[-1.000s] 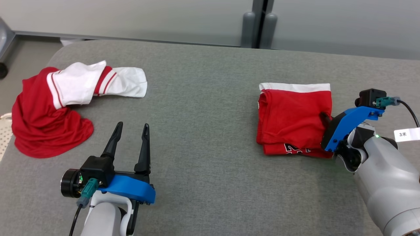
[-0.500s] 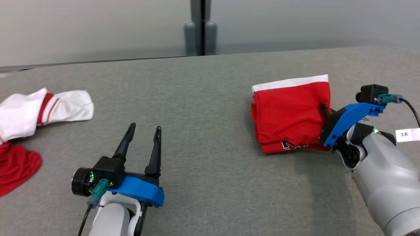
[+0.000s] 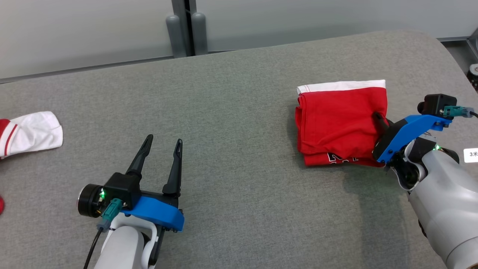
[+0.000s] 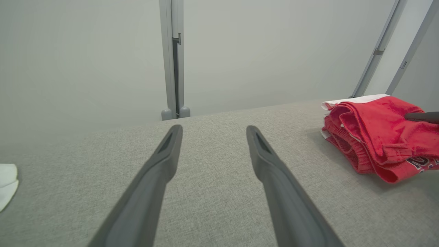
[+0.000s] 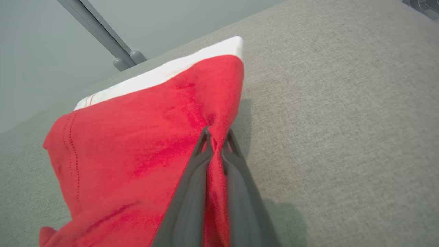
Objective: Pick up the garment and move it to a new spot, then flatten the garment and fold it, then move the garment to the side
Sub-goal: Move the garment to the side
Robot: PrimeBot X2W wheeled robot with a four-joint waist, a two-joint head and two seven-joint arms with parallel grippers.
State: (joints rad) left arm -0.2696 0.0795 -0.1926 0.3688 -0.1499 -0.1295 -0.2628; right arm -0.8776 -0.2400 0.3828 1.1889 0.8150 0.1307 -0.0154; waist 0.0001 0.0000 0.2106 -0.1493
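A folded red garment [image 3: 341, 123] with a white band along its far edge lies on the grey table [image 3: 231, 112], right of centre. My right gripper [image 3: 378, 118] is shut on the garment's right edge; in the right wrist view its fingers [image 5: 197, 164] pinch a ridge of the red cloth [image 5: 137, 144]. My left gripper [image 3: 162, 141] hovers open over bare table at the lower left, nothing between its fingers [image 4: 164, 161]. In the left wrist view the folded garment [image 4: 374, 133] sits at the far right.
A second garment's white sleeve [image 3: 31, 132] lies at the table's left edge, with a sliver of it [image 4: 7, 181] in the left wrist view. A grey post [image 3: 185, 26] stands behind the table. The table's rounded far right corner [image 3: 429, 37] is close to the garment.
The head camera has turned right, so the second garment slid mostly out at the left. My right gripper stays shut on the folded garment, which shifted slightly with it; the left gripper stays open.
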